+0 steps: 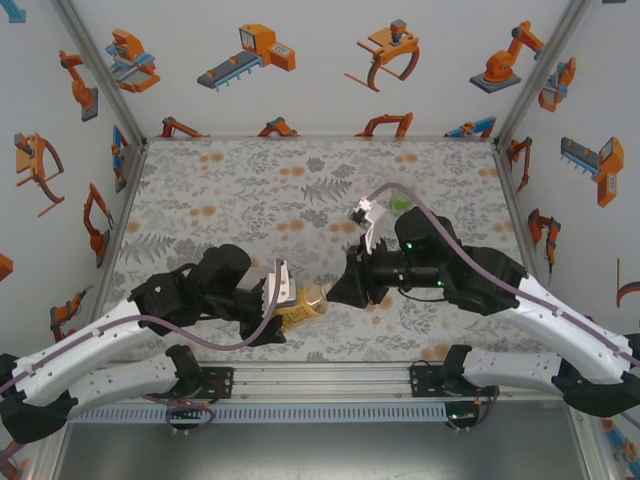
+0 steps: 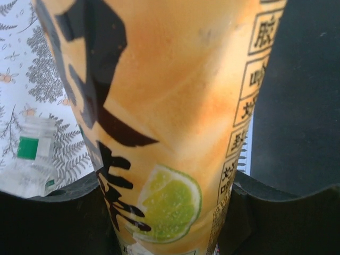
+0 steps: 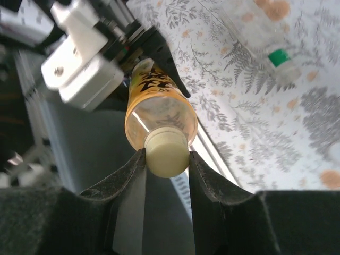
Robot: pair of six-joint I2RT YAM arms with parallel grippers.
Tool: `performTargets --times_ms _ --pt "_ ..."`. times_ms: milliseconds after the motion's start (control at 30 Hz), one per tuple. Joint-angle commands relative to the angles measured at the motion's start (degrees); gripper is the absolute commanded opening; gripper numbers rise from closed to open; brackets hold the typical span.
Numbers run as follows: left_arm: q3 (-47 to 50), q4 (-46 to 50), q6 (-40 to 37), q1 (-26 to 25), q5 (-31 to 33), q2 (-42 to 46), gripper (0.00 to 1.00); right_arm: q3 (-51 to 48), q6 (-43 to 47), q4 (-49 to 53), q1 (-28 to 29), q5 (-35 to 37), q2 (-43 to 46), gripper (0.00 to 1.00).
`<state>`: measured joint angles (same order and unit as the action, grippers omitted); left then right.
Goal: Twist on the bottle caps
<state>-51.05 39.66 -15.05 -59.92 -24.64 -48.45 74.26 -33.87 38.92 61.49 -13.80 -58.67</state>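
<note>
Right wrist: cap (image 3: 166,153) pinched on bottle (image 3: 159,109) neck.
Left gripper (image 2: 167,212) clamps the bottle sideways, steadying it so the right gripper (image 3: 166,158), closed on the cap, can twist.

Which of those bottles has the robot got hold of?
The amber-yellow plastic bottle with black lettering: the left gripper clamps its body, the right gripper pinches its pale yellowish cap. The clear plastic bottle with a green band lies untouched.
</note>
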Motion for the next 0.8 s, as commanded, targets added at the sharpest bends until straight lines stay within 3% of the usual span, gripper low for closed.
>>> performTargets --times_ms 0,133,267,533,667,767 --pt "-2.5 -5.51 0.16 -0.11 1.41 0.57 0.0 -1.68 -26.76 -2.53 0.28 3.53 -2.43 0.0" --pt "-2.29 -5.8 -0.67 -0.11 2.05 0.72 0.0 -6.76 -46.21 -4.53 0.15 5.75 -0.23 0.0" --pt "-1.91 -6.67 -0.91 -0.09 2.18 0.63 0.0 -11.3 -51.6 -8.63 0.19 6.8 2.17 0.04" --pt "-1.24 -7.18 -1.38 -0.06 1.26 0.72 0.0 -5.32 -36.83 -2.55 0.19 11.04 3.97 0.53" --pt "-1.07 -7.15 -1.65 -0.1 0.84 0.9 0.0 -3.81 -25.31 -2.55 0.19 12.84 6.33 0.66" --pt "-0.87 -7.14 -1.83 -0.11 0.18 1.09 0.0 -2.66 -15.32 -2.95 0.18 13.65 7.99 0.67"
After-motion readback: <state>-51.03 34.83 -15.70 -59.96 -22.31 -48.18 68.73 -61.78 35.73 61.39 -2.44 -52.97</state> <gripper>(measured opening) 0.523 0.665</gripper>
